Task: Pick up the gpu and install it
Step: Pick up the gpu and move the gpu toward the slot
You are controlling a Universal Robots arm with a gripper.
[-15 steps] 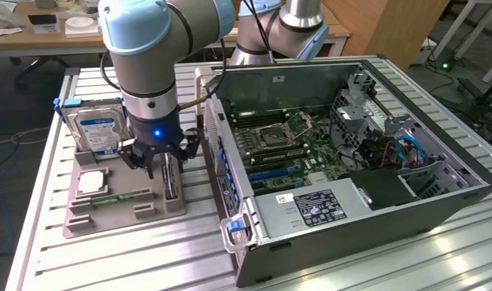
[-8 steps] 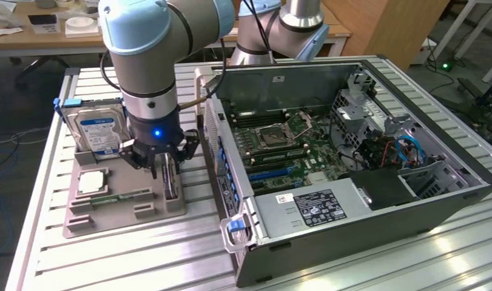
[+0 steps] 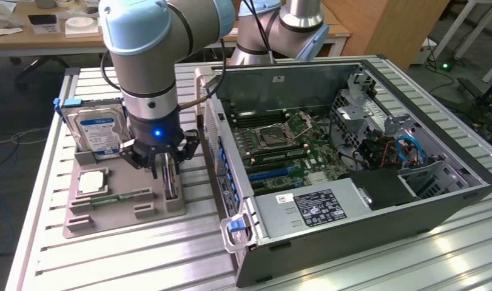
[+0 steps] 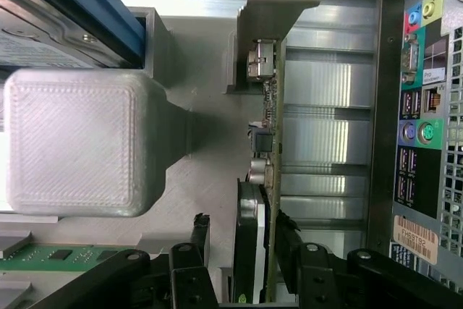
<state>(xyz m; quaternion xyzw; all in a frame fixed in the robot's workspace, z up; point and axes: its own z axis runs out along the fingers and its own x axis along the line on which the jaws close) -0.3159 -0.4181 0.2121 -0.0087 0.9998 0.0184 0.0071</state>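
reaching pose: grey and pale-blue jointed robot arm (image 3: 148, 66) stands upright over the tray, wrist pointing straight down, blue light lit on the wrist.
gripper: black two-finger gripper (image 3: 161, 162) (image 4: 244, 226) sits low over the tray's slot nearest the case.
fingers: black fingers (image 4: 200, 231) spread, one on each side of the card. one shows a clear gap to the cooler face, the other sits just beside the board side. no pinch visible.
gpu: thin dark card with a pale metal bracket (image 3: 171, 185) (image 4: 264, 171) stands on edge in the tray slot, between the fingers, outside the case.
tray: flat grey plastic parts tray (image 3: 136, 179) lies on the ribbed aluminium table (image 3: 132, 254), at the exterior view's left of the case.
neighbours: silver hard drive with a blue-white label (image 3: 98, 133) stands upright in the tray. narrow green memory stick (image 3: 120, 197) stands on its long edge near it.
case: open black computer tower (image 3: 351, 236) lies on its side, green motherboard (image 3: 286, 145) exposed.
hidden: gripper covers the card's upper edge in the exterior view. wrist view gives the card edge-on, one end behind the gripper's linkages. arm's shoulder is cut off.
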